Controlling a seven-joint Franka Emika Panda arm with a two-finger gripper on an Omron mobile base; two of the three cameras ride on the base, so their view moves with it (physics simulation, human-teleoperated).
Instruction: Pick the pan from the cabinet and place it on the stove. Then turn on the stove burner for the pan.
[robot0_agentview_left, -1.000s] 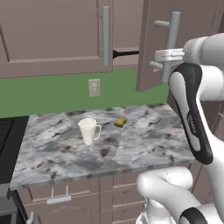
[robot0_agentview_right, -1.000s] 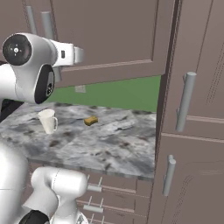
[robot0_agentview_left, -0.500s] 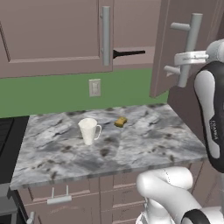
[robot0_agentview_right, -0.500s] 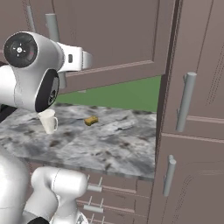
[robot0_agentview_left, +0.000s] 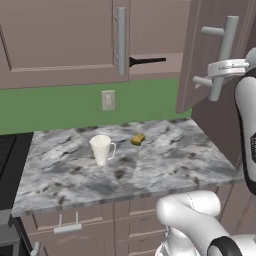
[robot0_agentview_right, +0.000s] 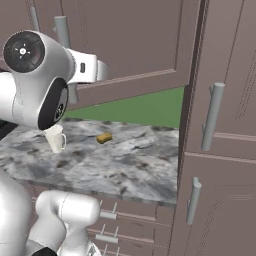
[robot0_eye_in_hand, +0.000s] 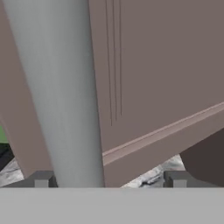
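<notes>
Left base view showed the cabinet (robot0_agentview_left: 60, 40) with its right door (robot0_agentview_left: 210, 55) swung open; the pan's handle (robot0_agentview_left: 147, 61) poked out from inside. The gripper (robot0_agentview_left: 204, 76) stood wide open around the door's silver bar handle (robot0_eye_in_hand: 61, 92), holding nothing.

Matt mauve-brown cabinet (robot0_agentview_left: 60, 40), brushed metal door handle (robot0_eye_in_hand: 61, 100), mottled stone counter (robot0_agentview_left: 125, 165).

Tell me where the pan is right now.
The pan is inside the cabinet: in the left base view its black handle pokes out between the closed left door and the opened right door, above the wall outlet.
</notes>
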